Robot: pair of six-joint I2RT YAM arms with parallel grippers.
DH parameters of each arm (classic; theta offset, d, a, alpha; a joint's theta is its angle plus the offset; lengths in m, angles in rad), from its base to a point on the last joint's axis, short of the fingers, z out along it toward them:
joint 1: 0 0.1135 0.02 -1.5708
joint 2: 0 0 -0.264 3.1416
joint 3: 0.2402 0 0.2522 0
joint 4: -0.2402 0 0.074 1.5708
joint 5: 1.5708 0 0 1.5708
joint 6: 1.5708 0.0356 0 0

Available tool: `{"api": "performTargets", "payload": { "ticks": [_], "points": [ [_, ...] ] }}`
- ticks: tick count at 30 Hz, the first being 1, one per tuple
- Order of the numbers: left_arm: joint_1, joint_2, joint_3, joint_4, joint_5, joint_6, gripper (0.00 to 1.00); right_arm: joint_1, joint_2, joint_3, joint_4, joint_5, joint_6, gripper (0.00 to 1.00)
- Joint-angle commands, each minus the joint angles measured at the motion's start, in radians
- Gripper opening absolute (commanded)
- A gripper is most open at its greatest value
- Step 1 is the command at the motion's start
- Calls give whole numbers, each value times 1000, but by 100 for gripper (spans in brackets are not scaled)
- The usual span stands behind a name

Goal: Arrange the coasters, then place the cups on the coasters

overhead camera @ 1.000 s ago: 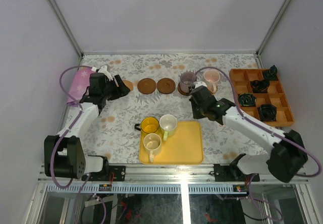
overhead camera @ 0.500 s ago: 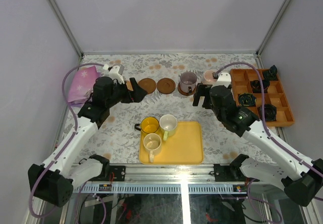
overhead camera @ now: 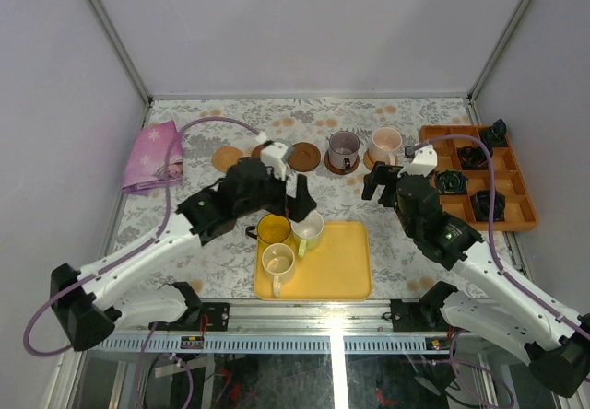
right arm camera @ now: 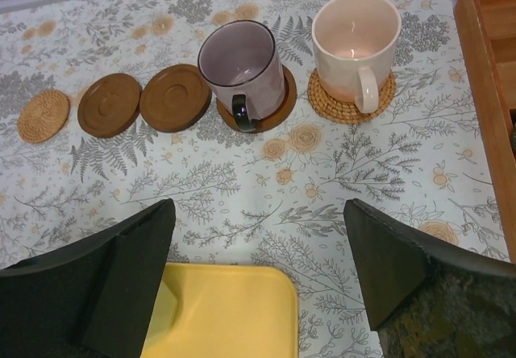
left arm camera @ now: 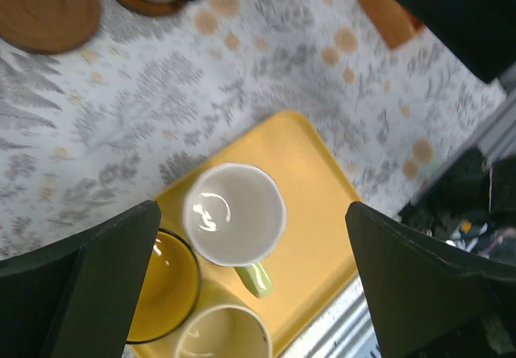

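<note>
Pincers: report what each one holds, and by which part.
Nothing is held: left pincer open above the white cup, right pincer open, touching nothing.

A pink cloth (overhead camera: pixel 152 154) lies far left on the floral surface (overhead camera: pixel 392 252). The orange divided tray (overhead camera: pixel 452 130) at right holds small black objects (overhead camera: pixel 486 204)

Pale lilac walls (overhead camera: pixel 304 31) box in a table (overhead camera: pixel 304 114) — fern-and-blossom print, evenly lit.

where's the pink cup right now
Top view, right of centre at the back: the pink cup sits on a tan coaster, between the grey-purple cup and the orange divided tray.
</note>
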Motion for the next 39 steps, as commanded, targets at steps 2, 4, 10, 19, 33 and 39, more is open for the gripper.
{"api": "performTargets", "payload": {
  "ticks": [2,4,10,19,33,39],
  "points": [
    [-182,124,110,-181,-202,-17,100,6,40,28,-7,24,21,92],
    [-219,159,119,-217,-224,-26,100,6,52,33,-19,9,23,90],
    [-257,184,125,-230,-299,-60,100,6,53,37,-20,-31,-13,82],
    [-258,145,70,-246,-261,-150,91,5,114,59,-65,-47,-43,79],
    [-303,199,3,-236,-176,-227,49,5,172,73,-66,-53,-58,78],
    [-319,223,-3,-235,-173,-268,48,5,163,64,-79,-77,-55,78]
  ]
}}
